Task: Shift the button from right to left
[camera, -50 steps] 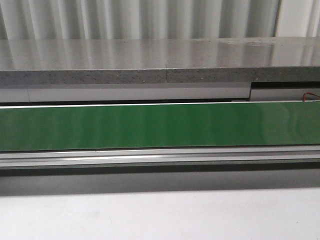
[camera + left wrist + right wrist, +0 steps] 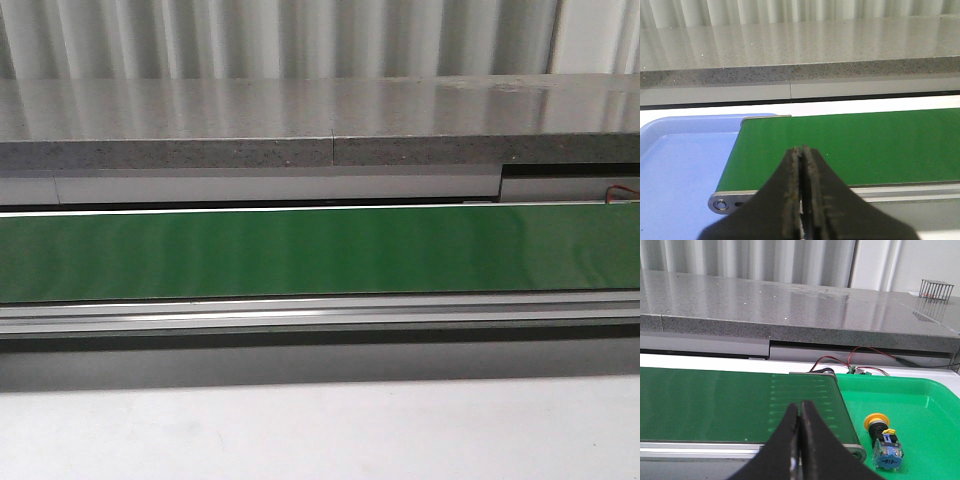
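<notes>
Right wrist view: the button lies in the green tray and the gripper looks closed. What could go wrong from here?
1. The button lies on its side in the green tray, so its round head may roll or slip in a pinch.
2. The right gripper is shut; it must open before descending.
3. The button sits near the conveyor belt end, which may crowd the fingers.

**Conveyor, trays and counter**

A green conveyor belt [image 2: 320, 252] runs across the front view beneath a grey speckled stone counter [image 2: 300, 125]. A blue tray [image 2: 680, 165] sits at the belt's left end, a green tray [image 2: 920, 415] at its right, near red wires [image 2: 860, 357].
</notes>
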{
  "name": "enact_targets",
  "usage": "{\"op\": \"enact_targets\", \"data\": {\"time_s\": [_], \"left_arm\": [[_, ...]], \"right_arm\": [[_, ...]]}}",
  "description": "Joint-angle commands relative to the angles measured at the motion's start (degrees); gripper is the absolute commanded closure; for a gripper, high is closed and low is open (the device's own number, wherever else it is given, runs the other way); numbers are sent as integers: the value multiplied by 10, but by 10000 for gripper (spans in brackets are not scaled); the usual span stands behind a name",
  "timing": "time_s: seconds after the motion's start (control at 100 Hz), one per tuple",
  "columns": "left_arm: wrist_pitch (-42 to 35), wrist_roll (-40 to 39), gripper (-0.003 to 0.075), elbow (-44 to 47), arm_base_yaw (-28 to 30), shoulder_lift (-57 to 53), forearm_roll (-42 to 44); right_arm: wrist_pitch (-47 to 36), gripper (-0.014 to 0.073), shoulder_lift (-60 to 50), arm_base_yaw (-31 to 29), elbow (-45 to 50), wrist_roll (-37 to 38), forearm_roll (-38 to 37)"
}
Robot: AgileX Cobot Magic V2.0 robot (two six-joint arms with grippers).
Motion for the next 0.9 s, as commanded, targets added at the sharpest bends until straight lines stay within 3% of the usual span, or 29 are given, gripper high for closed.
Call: {"op": "enact_targets", "data": {"time_s": [0.0,0.42,0.89], "left_arm": [[-45,-7,741,23,-4,-19,-1],[-45,-7,741,23,-4,-19,-1],[-45,-7,741,23,-4,-19,-1]], "right_arm": [[-39,659,-11,-3,-12,-3,-7],[-19,659,12,-3,-98,-3,-93],[31,659,261,-3,-257,-3,-96]]}}
